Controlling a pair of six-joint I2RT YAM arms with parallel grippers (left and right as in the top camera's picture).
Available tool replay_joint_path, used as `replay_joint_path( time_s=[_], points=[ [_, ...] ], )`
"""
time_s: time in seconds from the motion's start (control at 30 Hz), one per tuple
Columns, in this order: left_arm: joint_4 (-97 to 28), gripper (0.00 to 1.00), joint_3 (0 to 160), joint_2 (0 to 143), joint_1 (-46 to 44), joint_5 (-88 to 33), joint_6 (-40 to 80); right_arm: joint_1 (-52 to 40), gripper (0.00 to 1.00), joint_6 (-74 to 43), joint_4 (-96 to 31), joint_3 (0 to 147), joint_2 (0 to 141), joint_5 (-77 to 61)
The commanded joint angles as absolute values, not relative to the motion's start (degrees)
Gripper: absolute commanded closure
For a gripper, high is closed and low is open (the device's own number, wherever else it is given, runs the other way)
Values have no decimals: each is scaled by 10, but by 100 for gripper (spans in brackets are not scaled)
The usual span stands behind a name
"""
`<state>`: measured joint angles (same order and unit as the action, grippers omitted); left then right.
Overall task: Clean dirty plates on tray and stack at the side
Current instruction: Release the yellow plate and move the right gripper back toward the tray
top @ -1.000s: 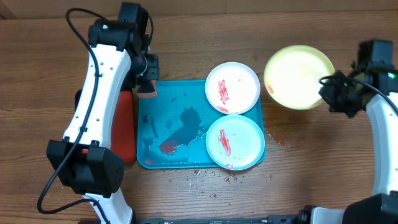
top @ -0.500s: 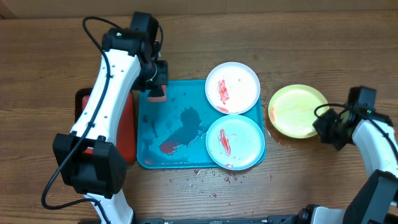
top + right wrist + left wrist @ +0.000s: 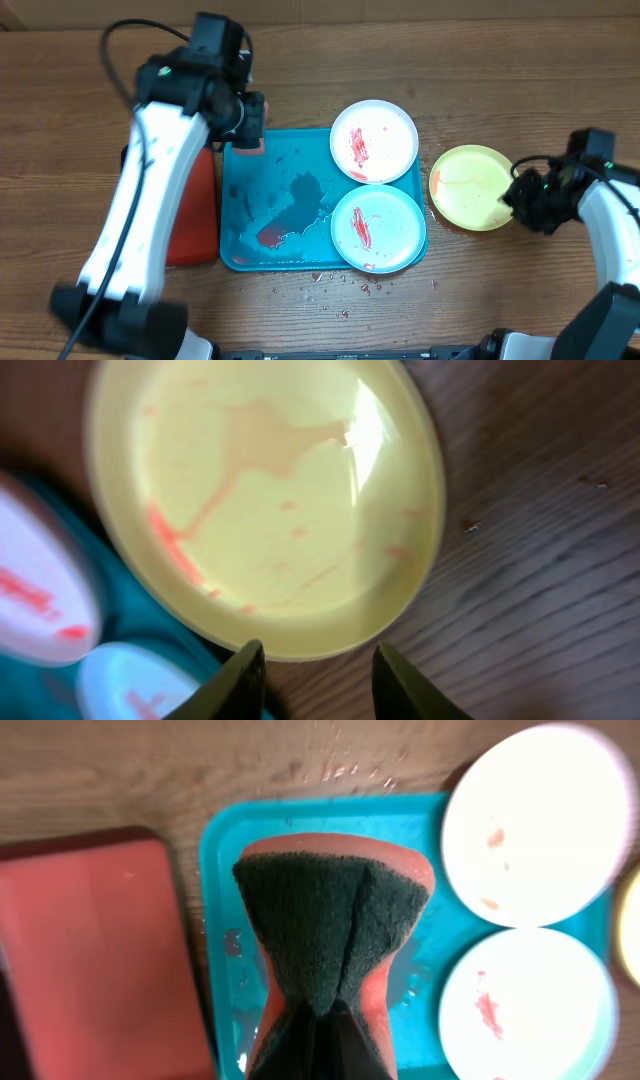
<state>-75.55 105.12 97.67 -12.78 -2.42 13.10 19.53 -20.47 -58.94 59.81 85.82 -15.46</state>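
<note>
1. The wooden bench (image 3: 300, 60) is flecked with red drops along its near side. The turquoise tray (image 3: 270, 180) sits mid-bench, wet and smeared, with a red tray (image 3: 190, 215) just beside it on the left.
2. Two plates lie in the turquoise tray's right half. The white plate (image 3: 374, 141) rides over the far rim, and the mint plate (image 3: 378, 229) sits in front of it. Both are streaked with red sauce. The yellow-green plate (image 3: 472, 187) lies flat on the bench, just right of the tray.
3. We judge the step in hand to be parking the yellow-green plate as the base of the stack. Pale sauce smears show on it in the right wrist view.
4. To do this well, we would draw the right hand (image 3: 317, 650) straight back so the plate does not get nudged. We would then bring the sponge's pink face flat onto a sauced plate while the other hand steadies it. The white plate, perched on the rim, may rock.
5. The left arm reaches over the tray's far-left corner. The left hand (image 3: 322, 1020) pinches the sponge (image 3: 330, 910) hard at its waist, pad facing up.
6. The right arm is low at the plate's right edge, its fingers (image 3: 240, 680) spread and gripping nothing.
</note>
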Motion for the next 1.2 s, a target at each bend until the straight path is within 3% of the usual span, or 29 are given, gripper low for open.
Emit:
replay_joint_path(
  time_s=[0.0,0.23,0.53,0.9,1.17],
  points=[
    [-774,96,1056,909,-128,-30,116,171,63,-135,-626,658,815,-242],
    [-805,96,1026,909,-128,-30,116,69,63,-118,-666,648,799,-207],
    [-725,96,904,911,-128,-48,116,-41,64,-141,-580,547,808,-169],
    [-663,96,846,911,-128,-50,116,-74,66,-166,-473,483,844,-142],
    [-658,96,846,911,-128,-49,116,-74,72,-167,-465,476,890,-150]
  ],
)
